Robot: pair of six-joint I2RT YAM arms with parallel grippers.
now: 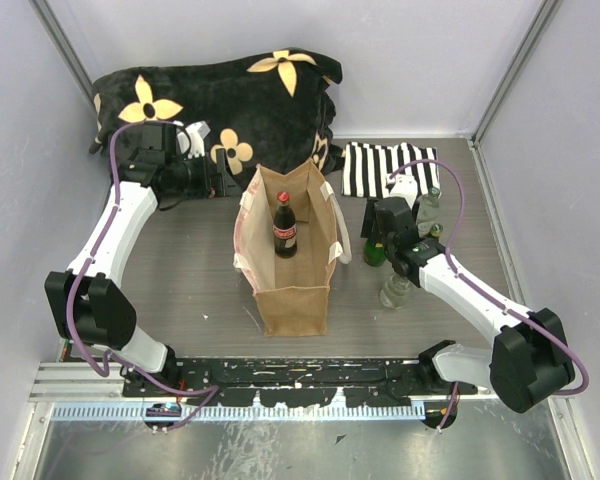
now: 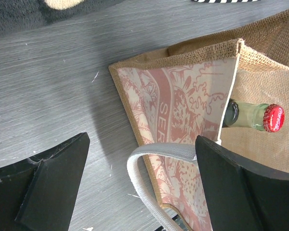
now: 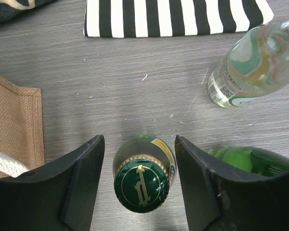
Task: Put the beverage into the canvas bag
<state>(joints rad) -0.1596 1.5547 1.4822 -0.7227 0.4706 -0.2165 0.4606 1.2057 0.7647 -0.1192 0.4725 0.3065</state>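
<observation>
The canvas bag [image 1: 295, 290] stands upright in the middle of the table with its mouth open. Inside it stands a cola bottle [image 1: 284, 225] with a red cap [image 2: 273, 118]. My left gripper [image 2: 142, 140] is open at the bag's far left corner, and the cream handle [image 2: 151, 153] loops between its fingers without being pinched. My right gripper [image 3: 138, 140] is open and straddles the neck of a green bottle [image 3: 141, 185] with a green-and-gold cap. That bottle stands on the table to the right of the bag, and a narrow gap shows on each side of it.
A second green bottle [image 3: 250, 161] stands just beyond my right finger, with a clear bottle [image 3: 255, 67] further off. The striped cloth [image 1: 385, 165] lies at the back right and the black flowered blanket [image 1: 220, 95] at the back. Another clear bottle [image 1: 397, 290] stands beside the right arm.
</observation>
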